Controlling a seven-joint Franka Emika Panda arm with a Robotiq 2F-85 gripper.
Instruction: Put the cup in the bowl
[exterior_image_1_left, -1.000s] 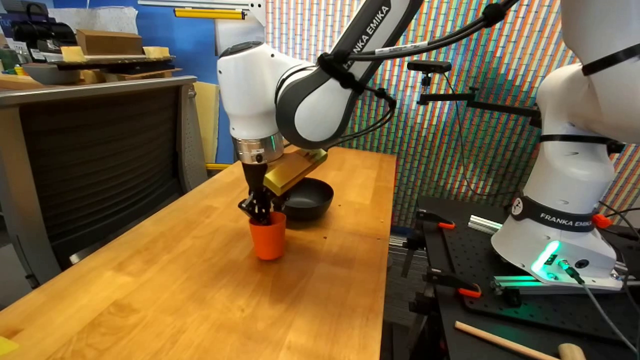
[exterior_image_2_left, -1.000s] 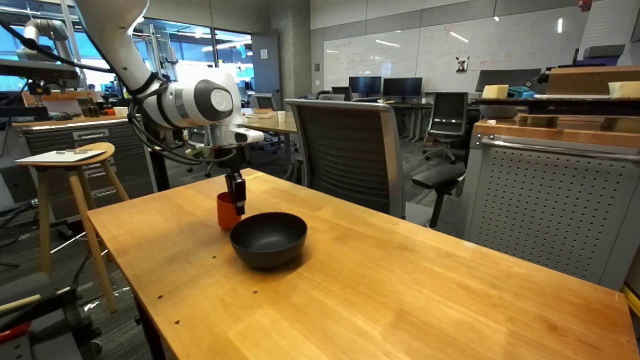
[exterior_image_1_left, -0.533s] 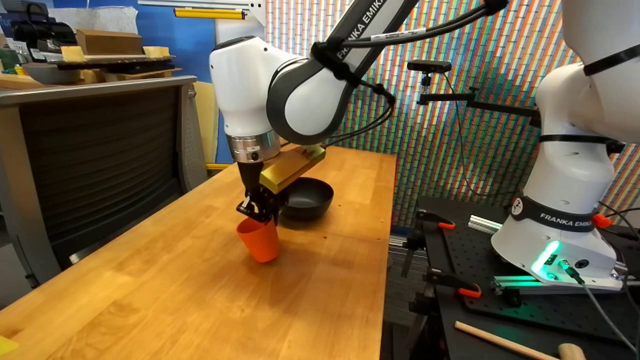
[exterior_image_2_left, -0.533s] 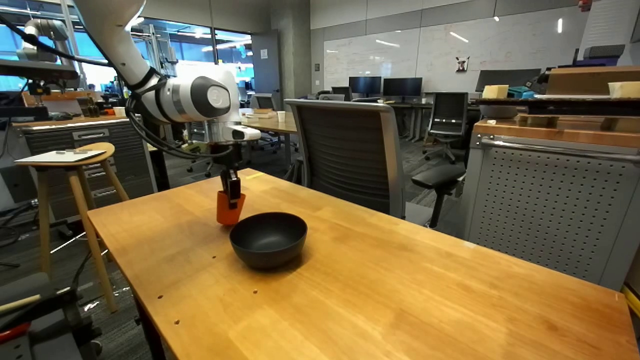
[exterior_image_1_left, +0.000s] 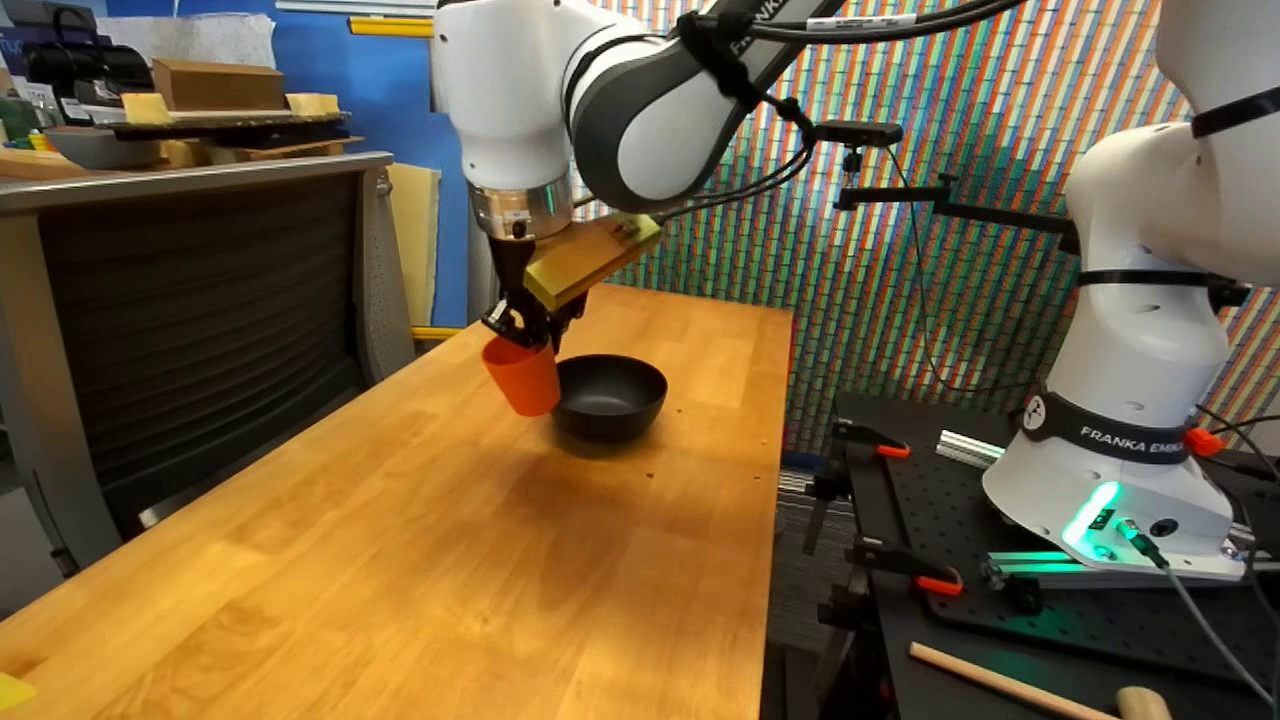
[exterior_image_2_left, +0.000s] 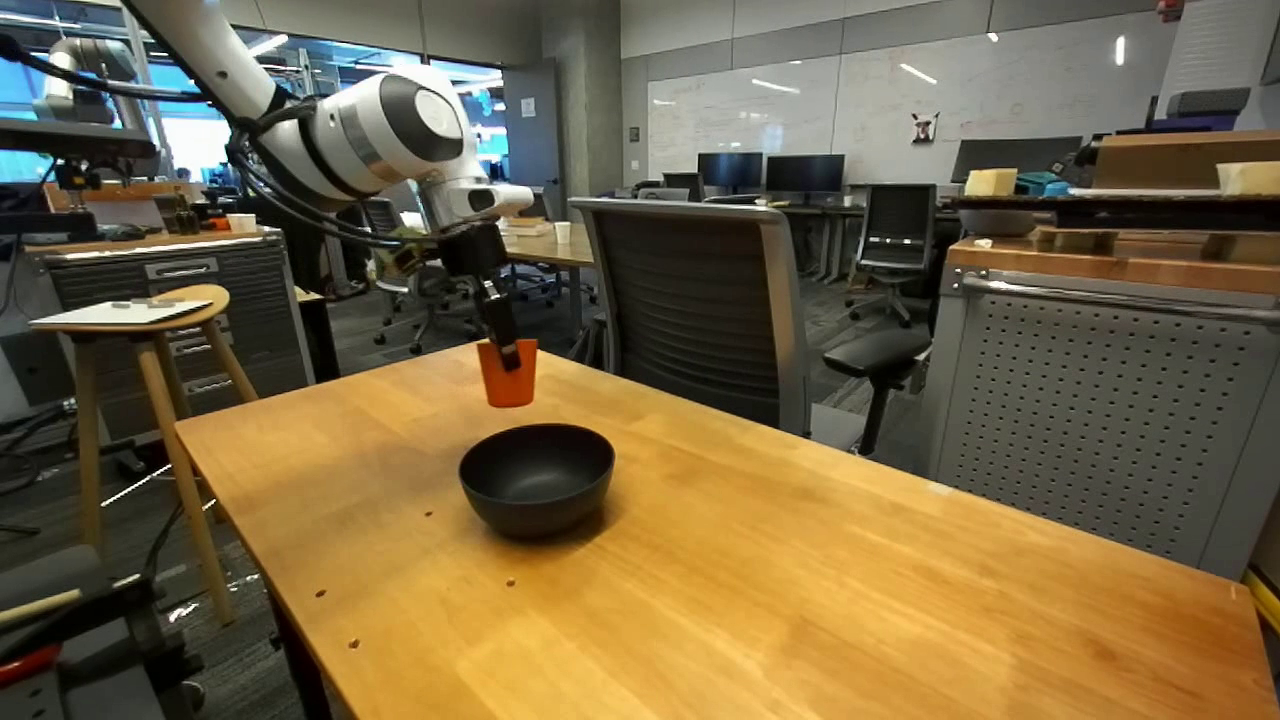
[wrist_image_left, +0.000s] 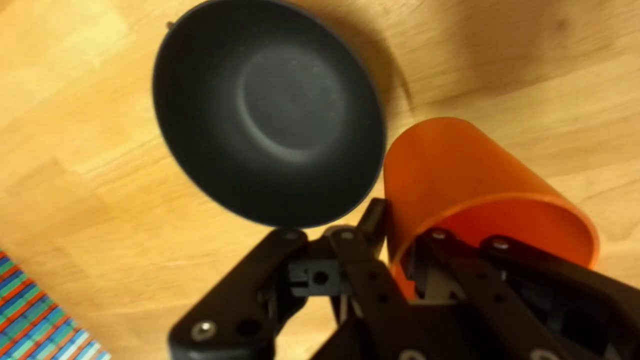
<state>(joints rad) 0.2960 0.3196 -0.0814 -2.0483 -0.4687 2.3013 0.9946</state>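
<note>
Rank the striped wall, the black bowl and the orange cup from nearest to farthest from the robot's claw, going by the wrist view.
1. Orange cup: pinched in the gripper, right of the picture's centre.
2. Black bowl: on the table, up and left of the gripper.
3. Striped wall: beyond the table's edge, in the lower left corner.

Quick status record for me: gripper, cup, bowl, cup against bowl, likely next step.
gripper: pinching the cup by its wall, one finger inside
cup: raised off the table, tilted, mouth up
bowl: right way up on the table
cup against bowl: not in it; beside its rim in the wrist view
next: probably carry cup over bowl, lower, release
</note>
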